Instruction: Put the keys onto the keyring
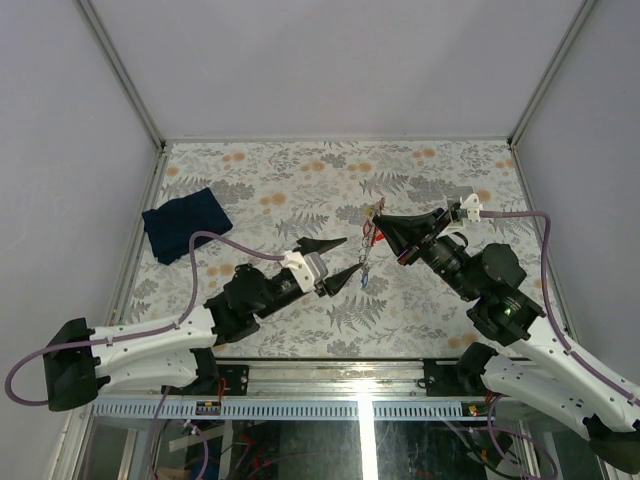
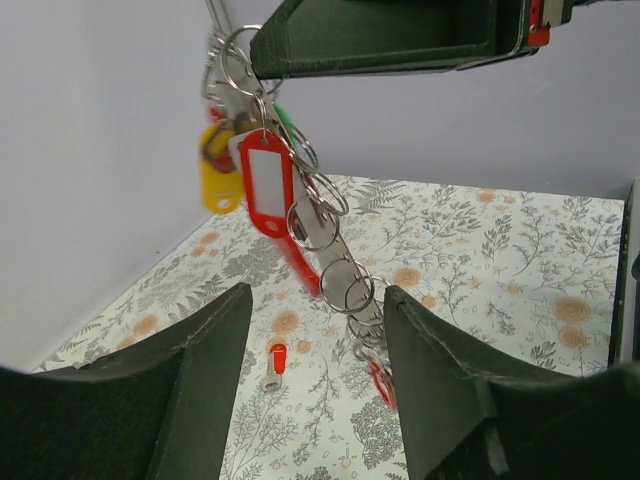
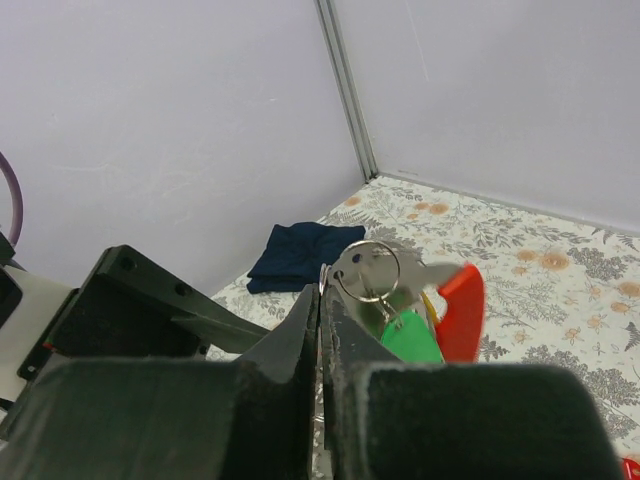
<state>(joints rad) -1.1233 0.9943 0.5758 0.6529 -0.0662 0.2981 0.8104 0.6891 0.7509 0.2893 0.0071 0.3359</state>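
My right gripper is shut on the keyring, pinching the thin metal ring at its fingertips above the table. Keys with green, red and yellow tags hang bunched from it. Below them a chain of metal rings dangles, with a red piece at its low end. My left gripper is open, one finger on each side of that chain, the chain close to its right finger. One loose key with a red tag lies on the floral table below.
A folded dark blue cloth lies at the table's back left. Grey walls close in the table's left, back and right sides. The two arms meet near the table's middle.
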